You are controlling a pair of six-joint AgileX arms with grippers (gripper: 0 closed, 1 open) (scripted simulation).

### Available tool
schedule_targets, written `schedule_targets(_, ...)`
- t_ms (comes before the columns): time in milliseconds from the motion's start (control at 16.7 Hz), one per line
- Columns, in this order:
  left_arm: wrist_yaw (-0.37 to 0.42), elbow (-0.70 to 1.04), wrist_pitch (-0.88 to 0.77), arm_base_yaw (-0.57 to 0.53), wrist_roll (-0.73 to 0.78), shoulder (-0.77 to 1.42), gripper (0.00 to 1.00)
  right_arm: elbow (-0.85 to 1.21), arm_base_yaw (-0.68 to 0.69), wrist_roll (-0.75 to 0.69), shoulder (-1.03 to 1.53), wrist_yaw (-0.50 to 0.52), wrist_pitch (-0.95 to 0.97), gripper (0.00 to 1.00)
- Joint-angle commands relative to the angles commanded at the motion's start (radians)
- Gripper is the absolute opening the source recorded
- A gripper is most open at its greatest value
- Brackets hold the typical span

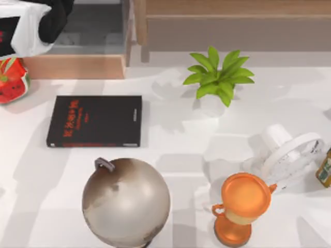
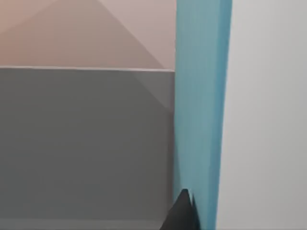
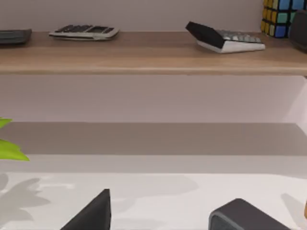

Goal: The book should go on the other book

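Observation:
The other book (image 1: 94,121), black with red lettering, lies flat on the white table at the left. The book (image 2: 200,115) appears in the left wrist view as a tall light blue strip close to the camera. One dark fingertip (image 2: 183,214) of my left gripper presses against its cover. My left arm (image 1: 51,20) is at the far left corner in the top view, off the table's back edge. In the right wrist view my right gripper (image 3: 163,218) is open above bare table, its two dark fingers wide apart, facing the shelf.
A globe (image 1: 125,201) stands just in front of the black book. An orange trophy (image 1: 243,206), a white fan (image 1: 289,155) and a potted plant (image 1: 217,77) fill the right half. A watermelon-patterned object (image 1: 11,80) sits at the left edge. A wooden shelf (image 3: 153,50) holds calculators.

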Motion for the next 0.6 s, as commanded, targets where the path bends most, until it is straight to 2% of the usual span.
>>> schedule_targets(300,0.0,-0.019,-0.009,0.002,0.063,-0.051,0.0,0.0,0.0,0.0,0.0,0.0,0.0,1.0)
schedule_targets(600,-0.022,-0.126,-0.039,-0.003,0.365,-0.237,0.0,0.0,0.0,0.0,0.0,0.0,0.0,1.0)
